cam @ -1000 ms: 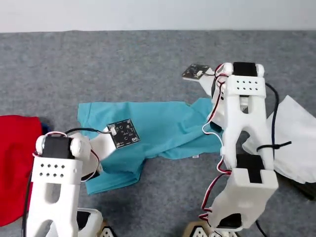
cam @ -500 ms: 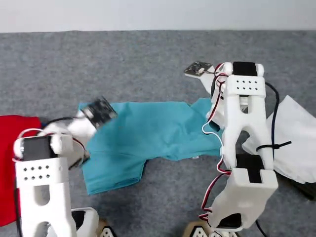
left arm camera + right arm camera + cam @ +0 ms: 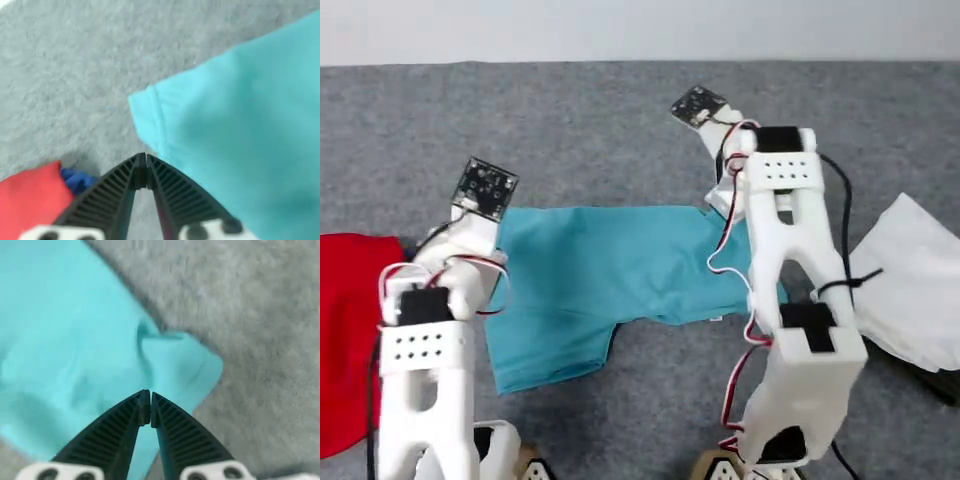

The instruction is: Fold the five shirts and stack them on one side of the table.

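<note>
In wrist views we see left pincer (image 3: 145, 169) and right pincer (image 3: 147, 405) closed on nothing at sleeve edges of the teal shirt (image 3: 610, 270); from high, grey counter (image 3: 570, 120) stretches beyond.

a teal shirt (image 3: 610, 270) lies spread on the grey table (image 3: 570, 120) between a red shirt (image 3: 348, 330) at the left edge and a white shirt (image 3: 910, 285) at the right, the left arm (image 3: 420, 345) over its left end, the right arm (image 3: 785, 200) over its right.
</note>
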